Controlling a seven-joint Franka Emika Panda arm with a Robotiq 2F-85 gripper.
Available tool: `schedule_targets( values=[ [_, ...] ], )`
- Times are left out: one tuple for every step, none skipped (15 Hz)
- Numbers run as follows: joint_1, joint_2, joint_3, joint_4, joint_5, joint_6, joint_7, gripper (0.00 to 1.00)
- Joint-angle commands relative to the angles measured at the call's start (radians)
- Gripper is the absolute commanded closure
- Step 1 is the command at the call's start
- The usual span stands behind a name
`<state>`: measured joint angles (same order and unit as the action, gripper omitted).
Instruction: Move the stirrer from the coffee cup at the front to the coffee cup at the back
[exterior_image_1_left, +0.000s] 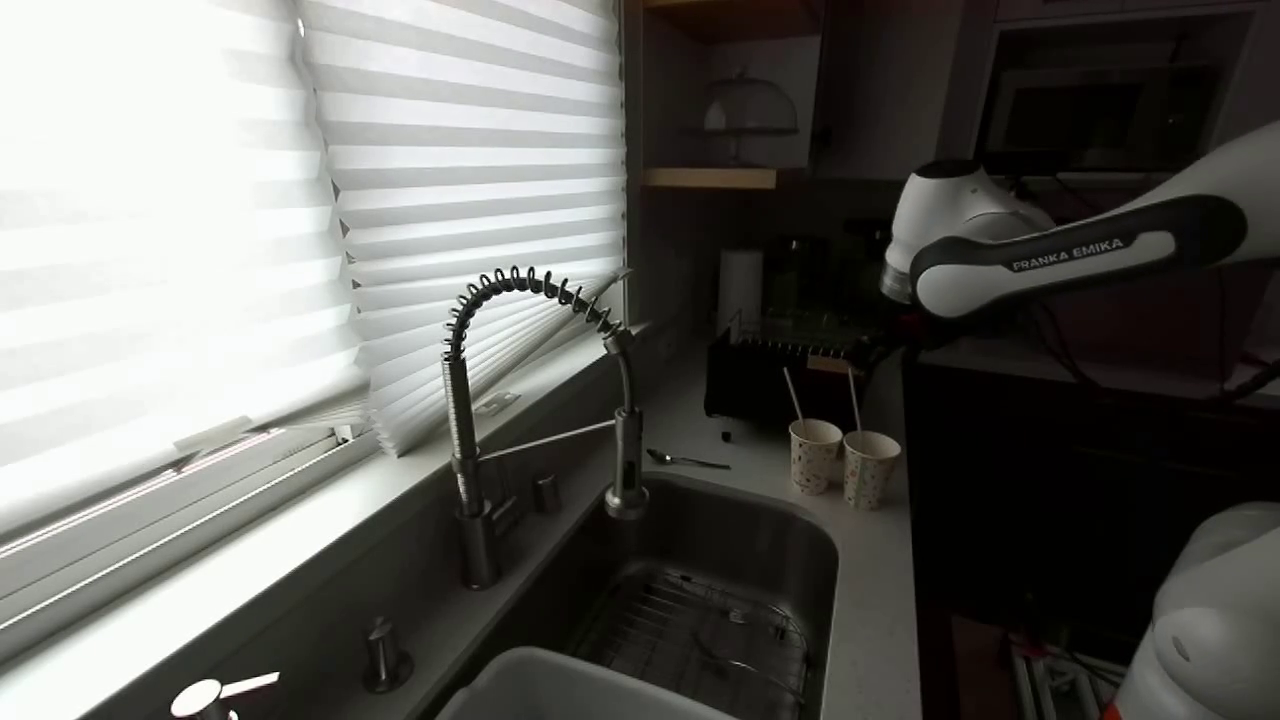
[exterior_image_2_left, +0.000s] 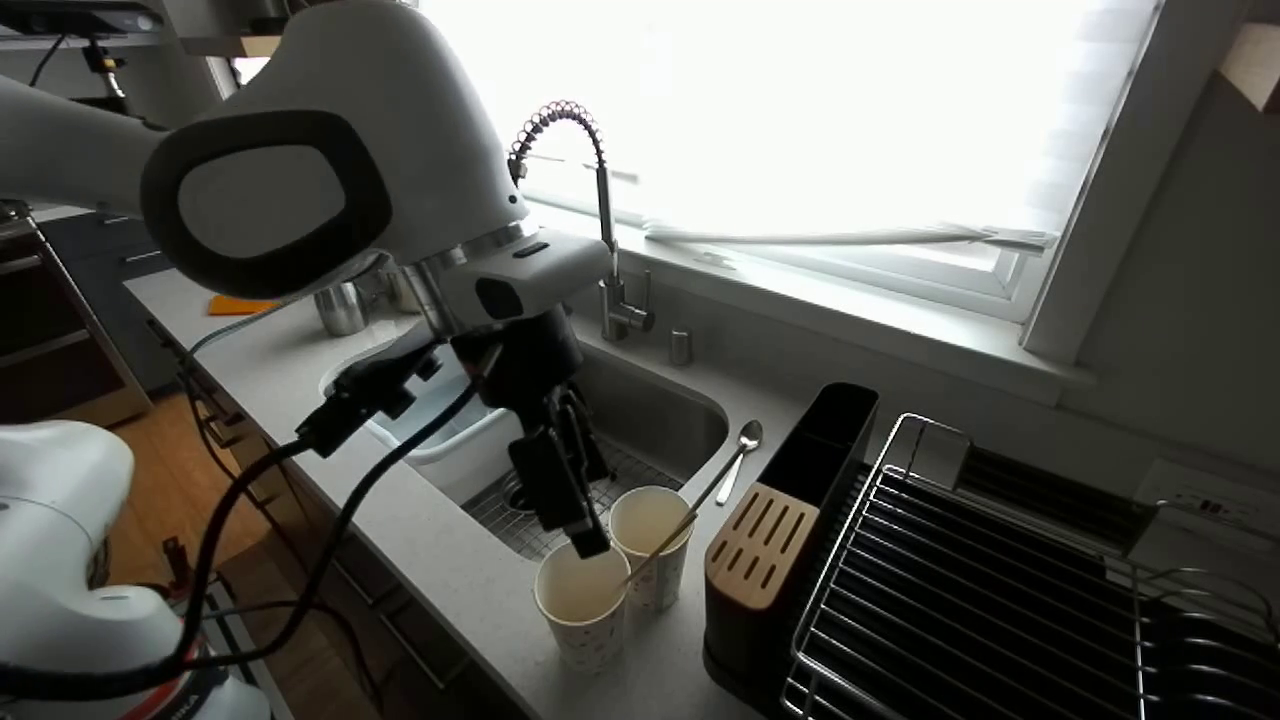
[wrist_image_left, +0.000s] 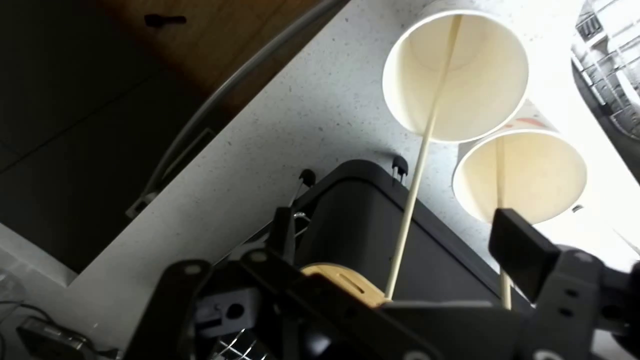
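Apparently, your transfer awaits: tool (wrist_image_left: 397, 229) wide, near paper cup (exterior_image_2_left: 584, 638) and far paper cup (exterior_image_2_left: 662, 582) each holding a stirrer (wrist_image_left: 418, 170).

Black, blocky fingers (wrist_image_left: 522, 245) parted wide in wrist view; in an exterior view they point down, slightly tilted. Boxy white flange (exterior_image_2_left: 565, 265) just above fingers, tilted too. Rounded white wrist with black oval trim (exterior_image_2_left: 420, 110) higher above fingers. White, black-trimmed arm link (exterior_image_1_left: 1080, 250), lettered FRANKA EMIKA, slopes up and away above fingers. Rounded white base section (exterior_image_1_left: 1210, 620) lower than fingers, well apart.
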<state>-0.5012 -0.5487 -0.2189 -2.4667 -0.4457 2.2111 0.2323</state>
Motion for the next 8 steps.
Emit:
schedule_targets(
  values=[
    [-0.035,-0.013,-0.002,-0.050,-0.053,0.092,0.062,0.00],
    [-0.041,-0.010,-0.003,-0.057,-0.055,0.113,0.070,0.00],
    [-0.049,-0.006,-0.002,-0.064,-0.058,0.134,0.080,0.00],
    [-0.053,-0.003,-0.001,-0.071,-0.058,0.155,0.084,0.00],
    [-0.061,0.003,0.001,-0.080,-0.062,0.183,0.093,0.00],
    [-0.066,0.009,0.002,-0.087,-0.060,0.212,0.098,0.02],
    [-0.072,0.015,0.006,-0.093,-0.060,0.234,0.100,0.04],
    [-0.080,0.023,0.010,-0.099,-0.063,0.259,0.105,0.06]
  ],
)
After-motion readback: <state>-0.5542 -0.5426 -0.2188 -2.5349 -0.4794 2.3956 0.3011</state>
